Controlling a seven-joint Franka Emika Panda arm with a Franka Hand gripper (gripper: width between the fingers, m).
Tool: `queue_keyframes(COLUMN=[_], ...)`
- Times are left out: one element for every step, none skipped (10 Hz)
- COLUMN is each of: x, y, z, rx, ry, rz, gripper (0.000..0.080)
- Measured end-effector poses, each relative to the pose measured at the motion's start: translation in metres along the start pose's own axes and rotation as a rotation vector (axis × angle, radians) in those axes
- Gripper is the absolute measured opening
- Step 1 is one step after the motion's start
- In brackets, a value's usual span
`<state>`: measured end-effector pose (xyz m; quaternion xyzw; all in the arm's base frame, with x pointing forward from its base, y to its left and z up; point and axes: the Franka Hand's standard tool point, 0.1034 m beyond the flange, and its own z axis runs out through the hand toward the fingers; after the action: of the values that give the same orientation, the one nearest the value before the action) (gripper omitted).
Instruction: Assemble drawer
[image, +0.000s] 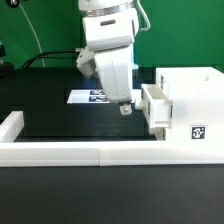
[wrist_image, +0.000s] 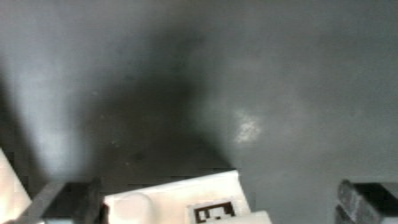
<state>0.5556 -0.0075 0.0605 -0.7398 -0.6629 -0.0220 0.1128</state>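
Landmark: tall white plastic open-fronted housing (image: 190, 105), on the black worktop (image: 60, 110) at the exterior view's right.
Marker board (image: 90, 96): flat, left of the housing.
Pincer (image: 125, 109): just left of the housing, fingers apart, holding nothing.
Small white tagged tray (image: 157, 108): partly inside the housing front.

The arm (image: 108, 35) is showing smooth white rounded casings with dark gaps at its joints and a black cable trailing behind it. Its gripper (image: 125, 108) is presenting a white boxy body ending in small dark fingers (wrist_image: 68, 203), which are appearing black and blurred in the wrist view.
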Motion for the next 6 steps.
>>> queue_keyframes(x=[0.0,0.0,0.003,0.01,0.017,0.023], y=[0.0,0.0,-0.001,-0.001,-0.002,-0.003], z=[0.001,0.001,0.001,0.002,0.003,0.005], rx=[0.001,0.001,0.006,0.009,0.011,0.013], ry=[0.0,0.0,0.001,0.003,0.004,0.005], rz=[0.0,0.0,0.005,-0.005,-0.015,-0.013], gripper=[0.0648,0.0648,0.0648,0.0648,0.0648,0.0648])
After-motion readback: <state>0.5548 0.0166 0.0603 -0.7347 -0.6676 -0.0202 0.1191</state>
